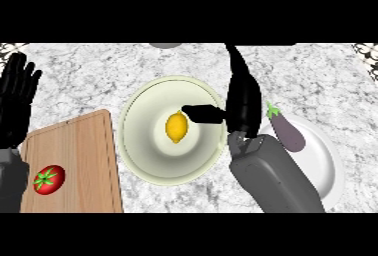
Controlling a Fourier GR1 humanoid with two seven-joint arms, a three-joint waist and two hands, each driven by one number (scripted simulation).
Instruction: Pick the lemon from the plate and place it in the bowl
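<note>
Grey-veined marble counter fills the view. Lemon lies in the centre of a pale round dish, long axis running toward and away from the robot. Right hand extends over the dish's right rim, fingers straight, thumb pointing at the lemon without touching it; fingertips run out of view at the top. Left hand rests open at the left edge. Eggplant lies on a white plate, which the forearm partly covers. Tomato sits on a wooden cutting board.
</note>
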